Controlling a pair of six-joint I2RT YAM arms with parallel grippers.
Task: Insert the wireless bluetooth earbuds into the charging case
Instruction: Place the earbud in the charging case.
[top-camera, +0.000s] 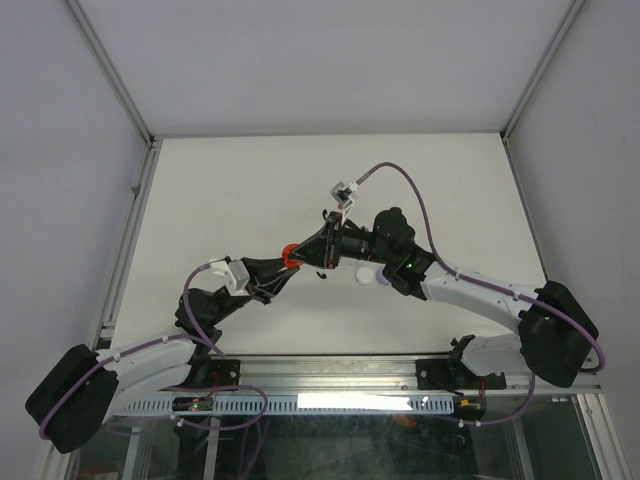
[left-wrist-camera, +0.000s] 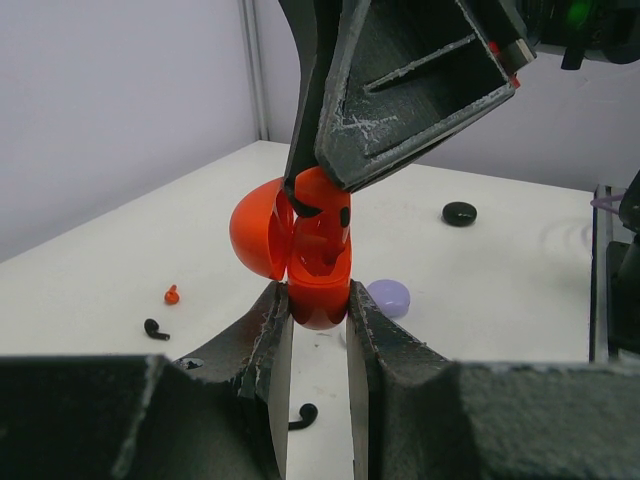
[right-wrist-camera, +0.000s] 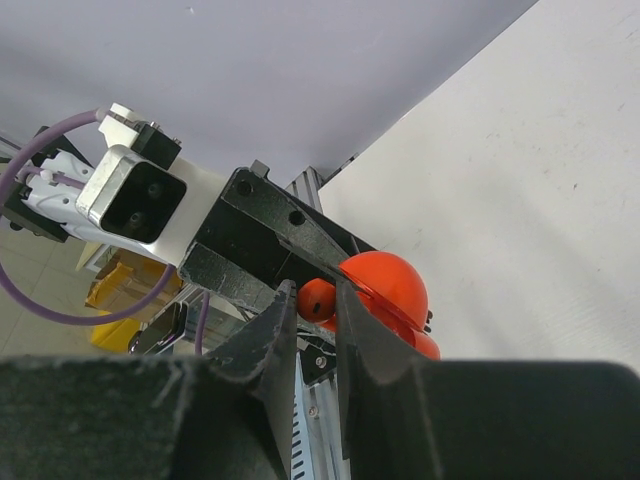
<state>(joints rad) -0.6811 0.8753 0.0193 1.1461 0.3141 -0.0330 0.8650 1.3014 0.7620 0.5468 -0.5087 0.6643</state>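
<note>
White tabletop (left-wrist-camera: 500, 290) below; I'm pinching a red round plastic case (left-wrist-camera: 258, 235) upright in left gripper (left-wrist-camera: 315, 295), right gripper (right-wrist-camera: 314, 292) clamping a half-hidden red earbud (right-wrist-camera: 318, 300).

My left gripper (left-wrist-camera: 318, 300) and right gripper (right-wrist-camera: 312, 292) meet tip to tip above mid-table, the left clamped on the red case (left-wrist-camera: 258, 232), the right pinching a bud (right-wrist-camera: 317, 299) at its mouth, so I find no gap between them. Beneath, low obstacles dot the table (top-camera: 230, 190): a lilac case (left-wrist-camera: 388, 296), a black disc (left-wrist-camera: 459, 212), a loose red bud (left-wrist-camera: 171, 294), two black buds (left-wrist-camera: 155, 328). The far half lies open.
</note>
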